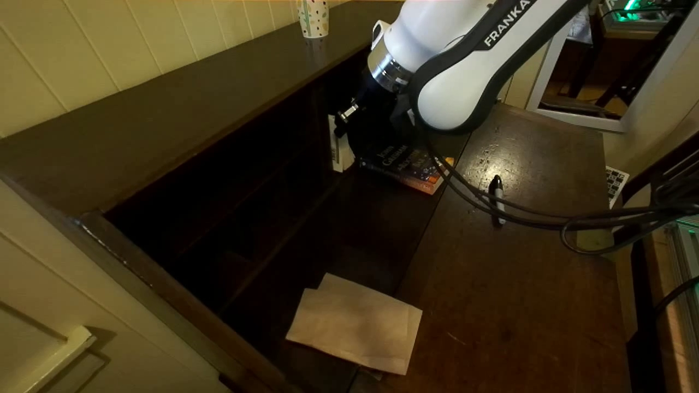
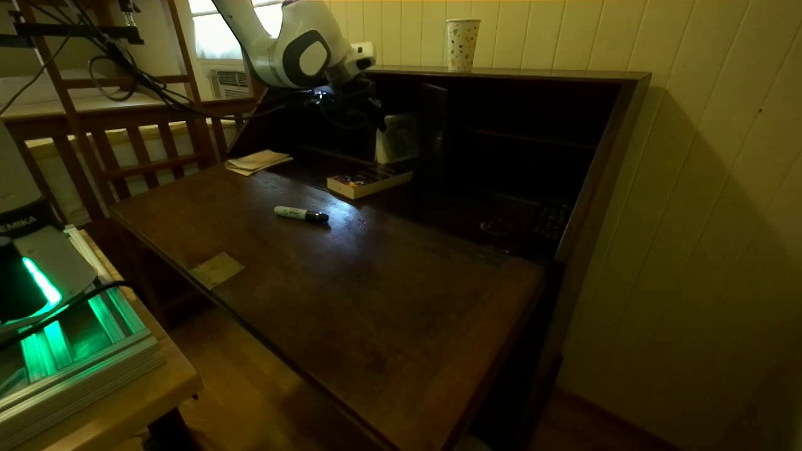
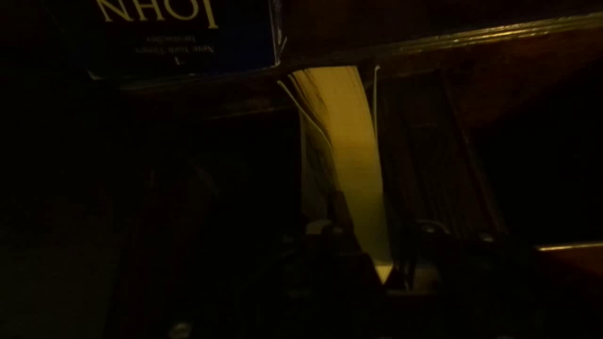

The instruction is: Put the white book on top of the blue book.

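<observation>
Wrist view, and it's gloomy in close: the gripper point(image 3: 377, 226) has its two black fingers point(image 3: 343, 214) parted, one either side of the white book point(image 3: 351, 132), whose yellow-lit page edges face the camera. Do they press on the covers? Can't tell, too dark! That book stands on end, one cover bowed away from the pages, and in an exterior view it shows a pale front with a darker picture, just beside a dark upright panel point(image 2: 433, 119) at the compartments point(image 2: 532, 139) of the desk point(image 2: 376, 282).

Near its foot, the blue book point(image 1: 407, 161) lies flat, title up, orange-red showing towards one end; seen from the wrist, the lettering runs upside down, JOHN in big capitals.

Farther out, a marker point(image 2: 294, 213) lies on the wood, dark at the cap, pale along the barrel, and in an exterior view black cables point(image 1: 611, 219) below the arm point(image 1: 453, 93) cross in front of it. Well apart, pale paper sheets point(image 1: 357, 325) overlap one another.

Up on the ledge point(image 1: 180, 114) above the compartments stands a spotted cup point(image 2: 462, 44), upright in both exterior views, and at the back runs the pale panelled wall point(image 2: 708, 125).
</observation>
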Robot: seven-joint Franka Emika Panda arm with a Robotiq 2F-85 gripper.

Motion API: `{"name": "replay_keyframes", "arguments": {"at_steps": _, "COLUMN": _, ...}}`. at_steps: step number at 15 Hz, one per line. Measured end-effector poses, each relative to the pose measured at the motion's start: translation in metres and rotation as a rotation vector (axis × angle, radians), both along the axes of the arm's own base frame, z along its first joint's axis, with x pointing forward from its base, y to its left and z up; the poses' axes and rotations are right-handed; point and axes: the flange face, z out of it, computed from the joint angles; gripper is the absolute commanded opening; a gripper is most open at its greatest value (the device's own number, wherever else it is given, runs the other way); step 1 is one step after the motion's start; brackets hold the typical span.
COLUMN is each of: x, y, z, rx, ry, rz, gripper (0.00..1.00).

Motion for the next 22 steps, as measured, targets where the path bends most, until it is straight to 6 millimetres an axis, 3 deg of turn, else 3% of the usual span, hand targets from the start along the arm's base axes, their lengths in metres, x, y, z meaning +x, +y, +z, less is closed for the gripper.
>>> {"name": "replay_keyframes", "arguments": {"at_steps": 10, "x": -0.013, "y": -0.024, "z": 0.036, "rx": -0.051, "ry": 0.107, "rz": 0.003, "gripper": 0.06}}
{"name": "replay_keyframes", "arguments": {"at_steps": 16, "x": -0.030, "y": -0.020, "z": 0.051, "rx": -0.150, "ry": 0.148, "rz": 0.092, "gripper": 0.06}}
{"name": "replay_keyframes", "arguments": {"at_steps": 22, "x": -0.055, "y": -0.019, "z": 0.071, "rx": -0.364, "ry": 0.201, "rz": 0.239, "gripper": 0.06}}
